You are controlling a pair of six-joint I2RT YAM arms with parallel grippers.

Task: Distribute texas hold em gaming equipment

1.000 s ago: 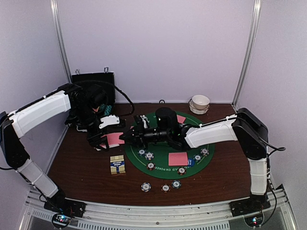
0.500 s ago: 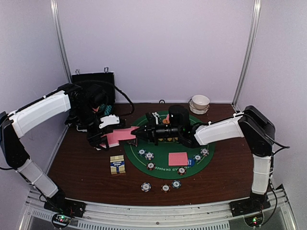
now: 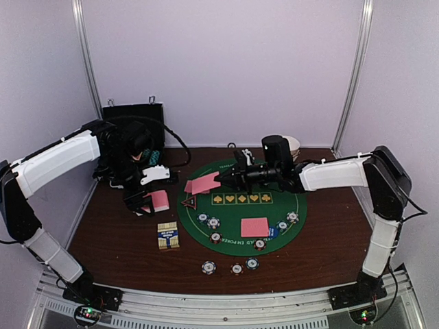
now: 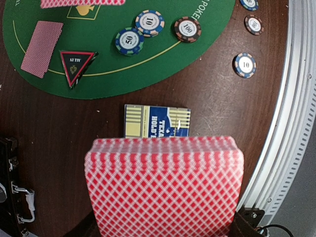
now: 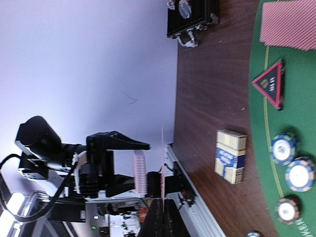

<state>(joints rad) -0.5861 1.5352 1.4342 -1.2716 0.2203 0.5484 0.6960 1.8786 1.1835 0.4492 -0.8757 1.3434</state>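
The left tool (image 3: 152, 200) was clamped on the pink-backed deck (image 4: 163, 192), held just off the left edge of the green mat (image 3: 281, 214), apparently as a supply to draw from. The right tool (image 3: 223, 179) was pinched shut on a single card (image 3: 206, 182) over the mat's far-left part, near the red triangular button (image 3: 191, 201), probably bound for a seat there. Another card (image 3: 254, 227) and striped chips (image 3: 214, 222) lay on the mat, which sat on a dark wooden desk (image 3: 110, 240) between pale lilac walls (image 3: 219, 68).
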